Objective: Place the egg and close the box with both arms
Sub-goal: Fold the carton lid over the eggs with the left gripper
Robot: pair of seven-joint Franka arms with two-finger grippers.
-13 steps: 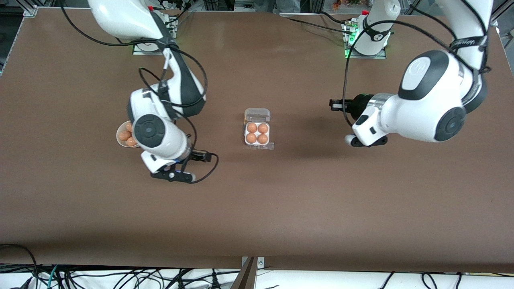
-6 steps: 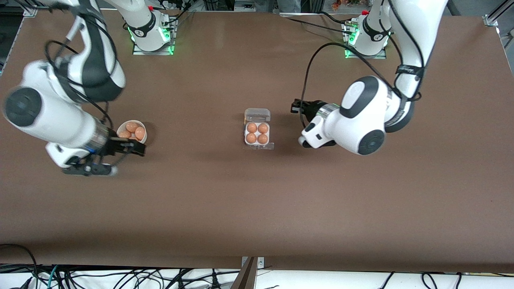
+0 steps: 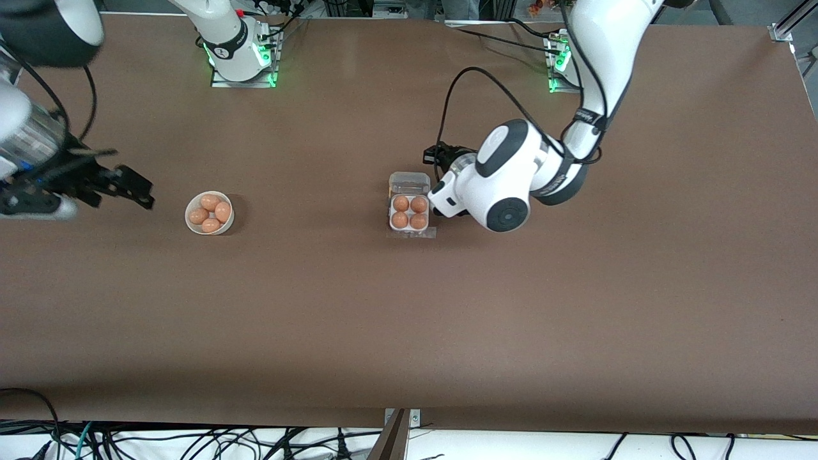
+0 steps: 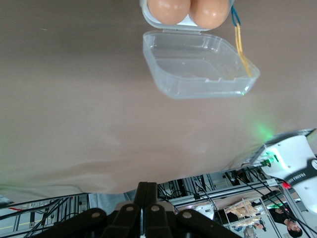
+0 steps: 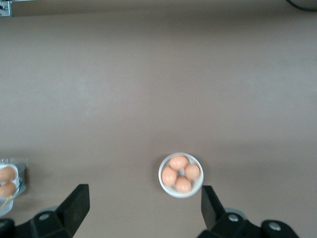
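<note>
The box (image 3: 409, 220) sits mid-table, a white tray with a brown egg (image 3: 401, 204) in every cell. Its clear lid (image 3: 409, 183) lies open flat on the side toward the robots' bases. In the left wrist view the lid (image 4: 198, 69) lies below two of the eggs (image 4: 168, 7). My left gripper (image 3: 442, 207) hangs close beside the box, toward the left arm's end of the table. Its fingers (image 4: 147, 187) are shut on nothing. My right gripper (image 3: 38, 206) is raised at the right arm's end of the table. In its wrist view the right gripper (image 5: 143, 194) is open and empty.
A round white bowl (image 3: 189, 223) with several brown eggs stands toward the right arm's end of the table, level with the box. The right wrist view shows this bowl (image 5: 163, 182) below. A yellow and blue string (image 4: 238, 42) runs along the lid's edge.
The left arm has swung in from the left arm's end of the table to right beside the box. The right arm has swung away from over the bowl and risen, uncovering it.
</note>
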